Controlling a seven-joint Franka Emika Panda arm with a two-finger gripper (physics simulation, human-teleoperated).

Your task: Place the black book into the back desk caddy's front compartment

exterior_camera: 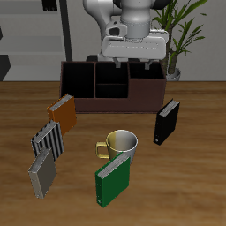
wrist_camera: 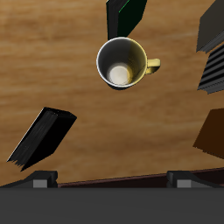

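Nearest the table's front edge, at the lower middle of the exterior frame, a green book stands upright. At the lower left a grey book leans, with a black-and-white striped book just behind it. Just behind the green book, at the frame's centre, sits a white mug with a yellow handle; the wrist view looks straight down into its open mouth. Farther back on the left an orange-brown book stands tilted. On the right of the frame the black book stands upright on the wooden table, well apart from the mug and just in front of the back desk caddy. The caddy's dark cells span the upper middle of the frame. Above it hangs the gripper, its two fingers parted and holding nothing. A potted plant stands at the upper right.
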